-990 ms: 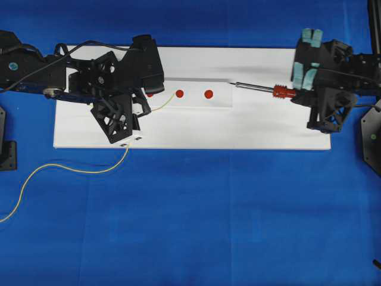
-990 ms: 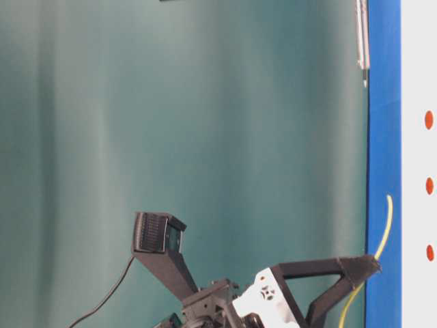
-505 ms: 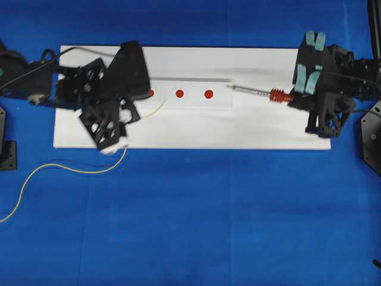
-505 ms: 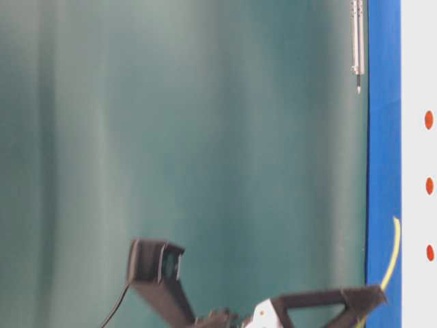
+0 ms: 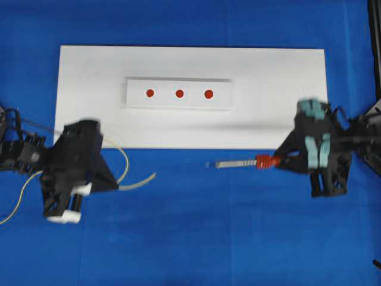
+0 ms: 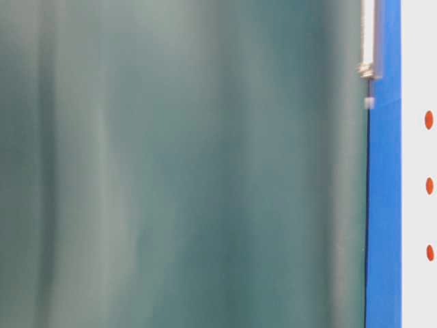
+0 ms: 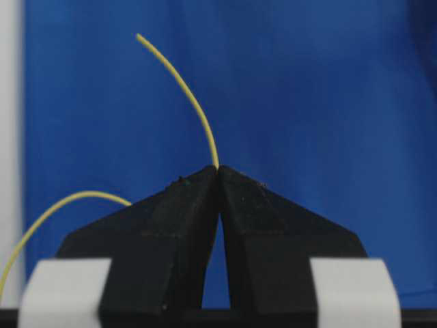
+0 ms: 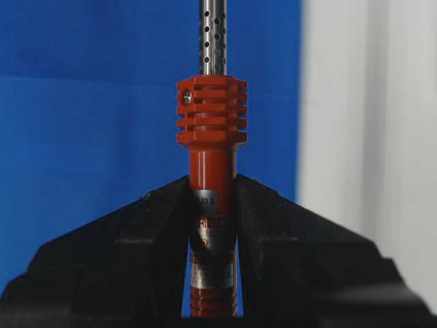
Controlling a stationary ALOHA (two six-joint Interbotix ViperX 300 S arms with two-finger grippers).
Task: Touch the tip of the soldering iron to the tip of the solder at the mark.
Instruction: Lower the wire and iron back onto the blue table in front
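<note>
— Soldering iron [image 5: 247, 162]: where is it?
— Clamped by its red-orange handle in the right gripper [image 5: 284, 159], level over the blue cloth [image 5: 208, 238], just below the white board [image 5: 268, 119], shaft pointing left.
— And the solder [image 7: 184, 96]?
— Pinched between the closed fingers of the left gripper [image 7: 218, 169], its free end curving out over the cloth.
— Near the red marks [image 5: 179, 93]?
— No, both are well apart from them; the overhead view is blurred, though.

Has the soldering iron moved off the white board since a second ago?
Yes. In the overhead view the soldering iron, clamped in the right gripper, has shifted toward the near edge; it now hangs over the blue mat, off the white board and away from the red dots.
</note>
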